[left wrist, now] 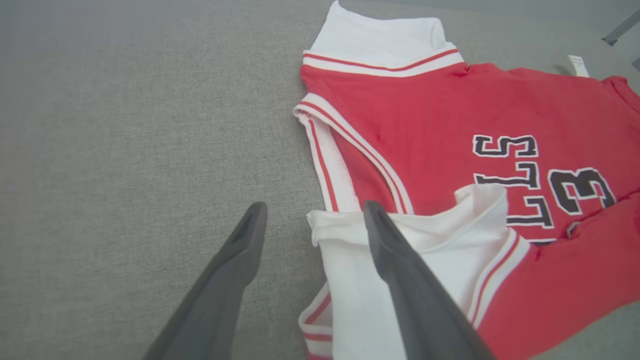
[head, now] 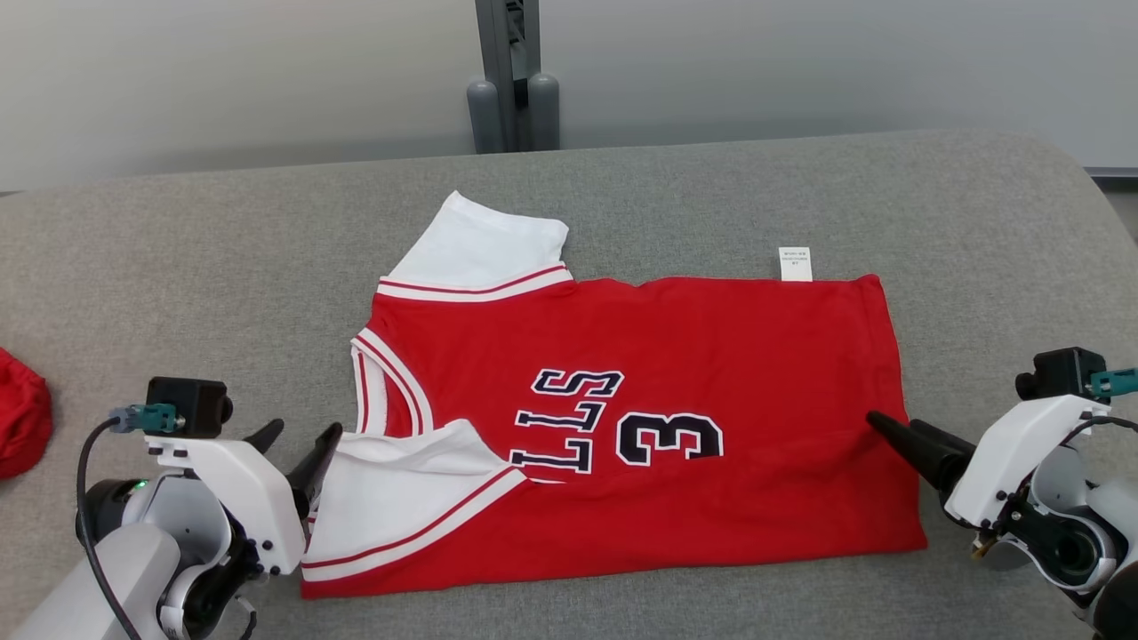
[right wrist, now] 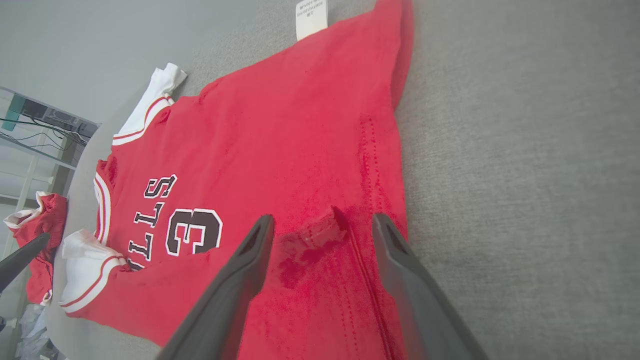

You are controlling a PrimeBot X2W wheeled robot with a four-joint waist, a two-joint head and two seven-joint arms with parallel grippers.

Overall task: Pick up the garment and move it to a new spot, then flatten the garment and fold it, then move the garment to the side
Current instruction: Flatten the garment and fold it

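The garment (head: 676, 356) is a red jersey with white sleeves and a dark number 3, lying across the grey table (head: 178, 267) with its near edge folded up over the front. My left gripper (head: 305, 433) stands open at the near white sleeve. In the left wrist view that sleeve's corner (left wrist: 340, 225) lies between the fingers of the left gripper (left wrist: 315, 207). My right gripper (head: 893, 425) is open at the jersey's right hem. The right wrist view shows a small raised pucker of red cloth (right wrist: 315, 235) between the fingers of the right gripper (right wrist: 322, 218).
Another red cloth item (head: 22, 422) lies at the table's left edge. A grey post (head: 511, 80) stands behind the table's far edge. A white label (head: 795, 263) sticks out from the jersey's far side. The table's right end is rounded.
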